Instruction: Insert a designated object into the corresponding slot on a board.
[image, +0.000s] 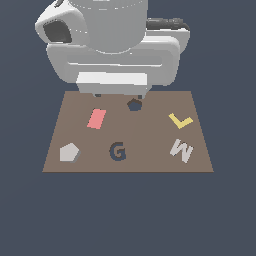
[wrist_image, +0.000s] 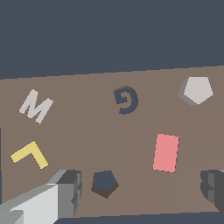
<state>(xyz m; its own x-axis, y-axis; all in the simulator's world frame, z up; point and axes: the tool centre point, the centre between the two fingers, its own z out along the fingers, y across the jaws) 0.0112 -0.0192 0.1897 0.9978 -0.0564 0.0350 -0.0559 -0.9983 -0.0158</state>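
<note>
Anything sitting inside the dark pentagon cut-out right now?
Nothing: the dark pentagon cut-out in the flat brown board looks empty. The light-grey pentagon block lies apart.

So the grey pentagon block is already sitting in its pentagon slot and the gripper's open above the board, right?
Not quite. The exterior view shows the grey pentagon block lying loose on the board, far from the empty pentagon slot. The gripper is indeed open above the board.

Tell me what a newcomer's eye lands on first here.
The bulky white robot arm looms over the far edge of the flat brown board. On the board, a pink rectangle and a yellow L-shaped piece stand out, with the light-grey pentagon block at the exterior view's near left corner.
</note>
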